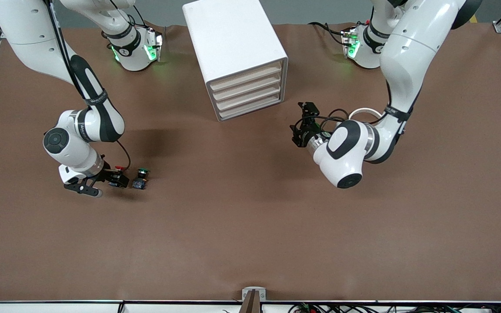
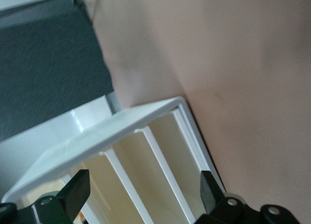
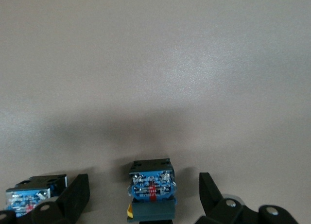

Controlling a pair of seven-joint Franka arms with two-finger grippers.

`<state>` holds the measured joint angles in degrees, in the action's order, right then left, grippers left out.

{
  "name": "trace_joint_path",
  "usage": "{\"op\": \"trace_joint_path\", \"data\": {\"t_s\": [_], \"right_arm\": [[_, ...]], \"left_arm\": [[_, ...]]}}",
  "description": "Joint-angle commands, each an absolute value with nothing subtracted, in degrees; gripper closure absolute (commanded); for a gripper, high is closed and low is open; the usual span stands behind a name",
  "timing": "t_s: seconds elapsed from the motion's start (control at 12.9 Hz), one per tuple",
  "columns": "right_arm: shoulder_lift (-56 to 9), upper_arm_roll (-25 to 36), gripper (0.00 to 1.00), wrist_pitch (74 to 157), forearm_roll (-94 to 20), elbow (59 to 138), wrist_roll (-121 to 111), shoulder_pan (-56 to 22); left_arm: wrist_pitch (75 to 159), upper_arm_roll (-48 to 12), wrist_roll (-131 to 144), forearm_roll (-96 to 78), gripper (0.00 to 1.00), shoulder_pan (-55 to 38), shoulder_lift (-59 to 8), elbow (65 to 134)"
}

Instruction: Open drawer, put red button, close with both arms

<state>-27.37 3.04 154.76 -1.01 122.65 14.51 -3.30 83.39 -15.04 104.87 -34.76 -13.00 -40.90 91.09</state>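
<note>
The white cabinet (image 1: 233,39) stands toward the robots' bases, and all its stacked drawers (image 1: 248,89) are pushed in. My left gripper (image 1: 298,124) hovers open and empty in front of the drawer fronts. In the left wrist view its jaws (image 2: 144,192) frame the drawer fronts (image 2: 160,151). The red button (image 1: 119,168) lies on the table toward the right arm's end. My right gripper (image 1: 107,181) is low over it and open. In the right wrist view the switch (image 3: 151,190) lies between the open fingers (image 3: 77,195), untouched, blue base showing.
A green-capped switch (image 1: 141,177) lies right beside the red button; it shows just outside one finger in the right wrist view (image 3: 34,197). A white ring (image 1: 365,114) lies under the left arm's forearm. Brown table (image 1: 250,226) all around.
</note>
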Motion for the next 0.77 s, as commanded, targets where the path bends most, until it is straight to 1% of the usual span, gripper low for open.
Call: {"op": "trace_joint_path", "data": {"t_s": [0.0, 0.31, 0.7], "right_arm": [[-27.2, 2.8, 0.00, 155.2, -1.2, 123.4, 15.5, -3.0], [-27.2, 2.8, 0.00, 155.3, -1.2, 124.0, 15.5, -3.0], [-27.2, 2.7, 0.00, 155.3, -1.2, 124.6, 16.3, -3.0]], "left_arm": [[81.7, -15.6, 110.4, -38.8, 0.00, -14.2, -42.5, 89.0], [81.4, -15.6, 117.8, -41.0, 0.00, -18.8, -43.5, 89.8], [80.0, -15.8, 119.7, -44.4, 0.00, -21.2, -45.1, 89.8]]}}
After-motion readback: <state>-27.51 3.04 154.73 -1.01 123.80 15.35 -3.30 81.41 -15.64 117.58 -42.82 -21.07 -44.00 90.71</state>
